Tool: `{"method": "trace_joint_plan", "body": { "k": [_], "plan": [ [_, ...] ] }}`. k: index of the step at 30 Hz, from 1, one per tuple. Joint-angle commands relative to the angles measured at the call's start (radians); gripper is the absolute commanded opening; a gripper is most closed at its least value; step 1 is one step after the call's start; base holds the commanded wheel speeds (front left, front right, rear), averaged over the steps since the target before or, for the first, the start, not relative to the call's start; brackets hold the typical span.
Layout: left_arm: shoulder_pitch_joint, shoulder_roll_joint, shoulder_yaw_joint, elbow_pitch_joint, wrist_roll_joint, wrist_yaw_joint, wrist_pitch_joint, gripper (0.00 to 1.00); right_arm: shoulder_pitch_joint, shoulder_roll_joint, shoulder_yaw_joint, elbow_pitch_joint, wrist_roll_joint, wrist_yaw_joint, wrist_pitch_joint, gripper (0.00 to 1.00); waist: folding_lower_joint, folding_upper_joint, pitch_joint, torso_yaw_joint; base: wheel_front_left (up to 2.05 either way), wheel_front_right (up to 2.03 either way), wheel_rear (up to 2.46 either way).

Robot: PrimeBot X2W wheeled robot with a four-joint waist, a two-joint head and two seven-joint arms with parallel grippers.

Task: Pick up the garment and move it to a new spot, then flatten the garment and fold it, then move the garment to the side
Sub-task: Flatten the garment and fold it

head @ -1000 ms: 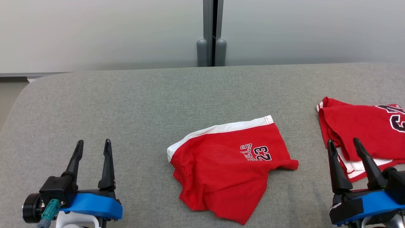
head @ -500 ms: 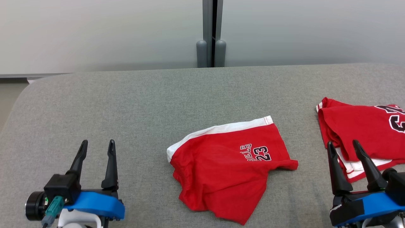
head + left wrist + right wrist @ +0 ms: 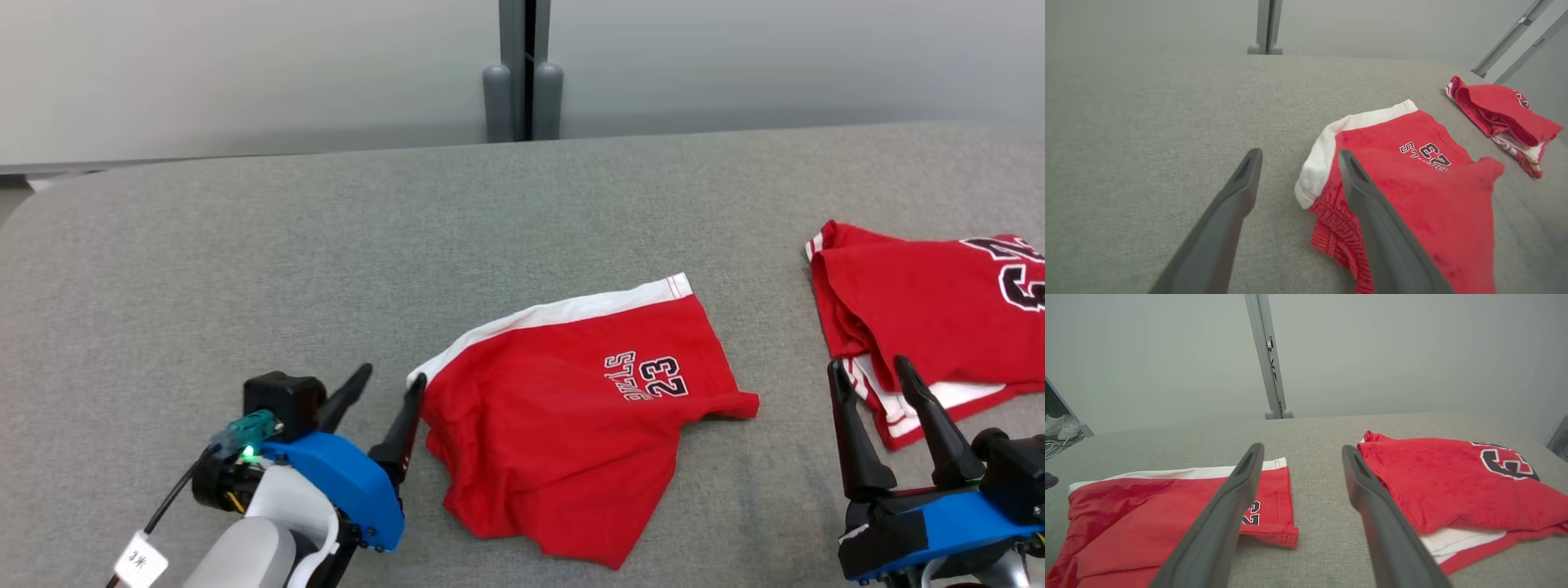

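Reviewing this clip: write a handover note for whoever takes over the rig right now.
Left claw: open, empty, at the white-banded left corner of the red shorts; contact unclear.
Right claw: open, empty, just in front of the red jersey.
The shorts lie rumpled in the middle of the grey surface; the jersey lies roughly folded at the robot's right.
Done: nothing yet on the shorts, judging by how they lie.
Left to do: grasp, move, flatten, fold, set aside.

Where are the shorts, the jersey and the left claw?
shorts [image 3: 555, 433]: head view, middle of the red front.
jersey [image 3: 922, 302]: head view, red top layer.
left claw [image 3: 392, 374]: head view, midway between its open fingertips.
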Motion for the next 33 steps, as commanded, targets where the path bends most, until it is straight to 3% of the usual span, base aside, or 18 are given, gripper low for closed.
{"method": "trace_joint_plan", "body": {
  "k": [1, 9, 10, 12, 20, 33],
  "plan": [
    [-0.030, -0.008, -0.006, 0.032, -0.018, -0.020, 0.018, 1.00, -0.017, -0.001, 0.002, 0.005, 0.006, 0.000, -0.008, 1.00, -0.0001, -0.0002, 0.010, -0.008, 0.00, 0.00, 0.00],
    [-0.070, -0.034, -0.015, 0.135, -0.088, -0.070, 0.040, 1.00, -0.030, 0.000, 0.001, 0.021, 0.010, 0.000, -0.023, 1.00, -0.0001, -0.0002, 0.041, -0.032, 0.00, 0.00, 0.00],
    [-0.078, -0.032, -0.019, 0.143, -0.089, -0.075, 0.046, 0.92, -0.032, -0.001, 0.000, 0.024, 0.012, 0.000, -0.026, 1.00, -0.0001, -0.0002, 0.043, -0.034, 0.00, 0.00, 0.00],
    [-0.082, -0.035, -0.021, 0.153, -0.110, -0.084, 0.045, 0.00, -0.034, 0.000, -0.003, 0.030, 0.015, 0.000, -0.029, 1.00, -0.0001, -0.0002, 0.046, -0.036, 0.00, 0.00, 0.00],
    [-0.115, -0.025, -0.038, 0.166, -0.093, -0.093, 0.015, 0.00, -0.090, -0.014, 0.003, 0.086, 0.006, 0.000, -0.027, 1.00, -0.0001, -0.0002, 0.062, -0.026, 0.00, 0.00, 0.00],
    [-0.202, -0.043, -0.079, 0.097, -0.047, -0.098, -0.002, 0.00, -0.328, -0.107, 0.080, 0.352, 0.053, 0.000, -0.039, 1.00, -0.0001, -0.0002, 0.194, 0.078, 0.00, 0.00, 0.00]
  ]
}}
